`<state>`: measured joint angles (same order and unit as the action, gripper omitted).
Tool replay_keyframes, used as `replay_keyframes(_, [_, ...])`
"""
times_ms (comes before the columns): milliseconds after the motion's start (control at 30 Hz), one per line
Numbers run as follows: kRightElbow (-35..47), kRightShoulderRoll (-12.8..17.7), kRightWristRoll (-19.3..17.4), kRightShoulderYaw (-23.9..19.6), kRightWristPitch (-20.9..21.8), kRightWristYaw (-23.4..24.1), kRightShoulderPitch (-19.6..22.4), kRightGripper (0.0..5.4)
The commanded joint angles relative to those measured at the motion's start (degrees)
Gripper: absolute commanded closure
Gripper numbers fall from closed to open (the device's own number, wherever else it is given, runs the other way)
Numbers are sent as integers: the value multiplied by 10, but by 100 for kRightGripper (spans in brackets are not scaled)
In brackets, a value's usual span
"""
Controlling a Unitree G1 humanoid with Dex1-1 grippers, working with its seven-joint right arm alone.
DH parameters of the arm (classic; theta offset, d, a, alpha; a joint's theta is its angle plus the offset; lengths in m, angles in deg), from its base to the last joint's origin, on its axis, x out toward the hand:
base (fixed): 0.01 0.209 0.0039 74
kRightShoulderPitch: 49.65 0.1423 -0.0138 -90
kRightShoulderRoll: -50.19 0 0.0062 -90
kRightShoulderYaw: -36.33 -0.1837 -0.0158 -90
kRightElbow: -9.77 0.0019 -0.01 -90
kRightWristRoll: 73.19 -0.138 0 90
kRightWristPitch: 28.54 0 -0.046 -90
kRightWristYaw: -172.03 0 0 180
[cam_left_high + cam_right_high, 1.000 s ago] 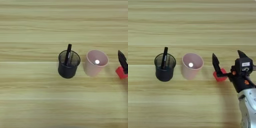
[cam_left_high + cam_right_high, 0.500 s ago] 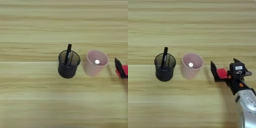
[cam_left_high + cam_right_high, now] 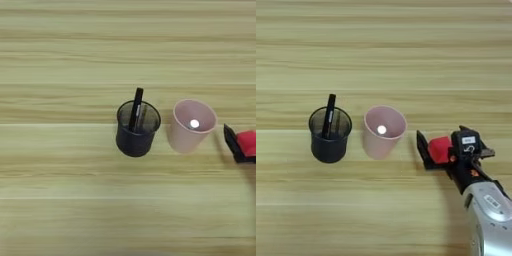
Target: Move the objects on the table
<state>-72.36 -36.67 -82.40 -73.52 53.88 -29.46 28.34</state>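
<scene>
The silver forearm (image 3: 491, 215) comes in from the 5 o'clock corner of the table (image 3: 381, 45). At its tip the right gripper (image 3: 441, 150) has its two black fingers open around the small red cube (image 3: 439, 149), one finger on the cube's left side and one on its right. The cube sits at about 3 o'clock from the middle of the table.

Just to the left of the cube, near it but not touching, stands the pale pink plastic cup (image 3: 384, 132). A small white tip (image 3: 381, 130) shows inside it.

Left of the pink cup, close beside it, stands the black mesh pen cup (image 3: 330, 136). The black pen (image 3: 329, 115) stands in it and leans toward 12 o'clock.
</scene>
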Motion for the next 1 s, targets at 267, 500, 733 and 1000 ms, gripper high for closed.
replay_keyframes(267, [-9, 24, 7, -4, -5, 11, 28, 5])
replay_keyframes(500, [-26, 26, 10, -4, -6, 11, 34, 5])
replay_keyframes(733, [-29, 27, 10, -2, -13, 9, 34, 5])
replay_keyframes(1000, [-35, 27, 10, 0, -17, 8, 36, 5])
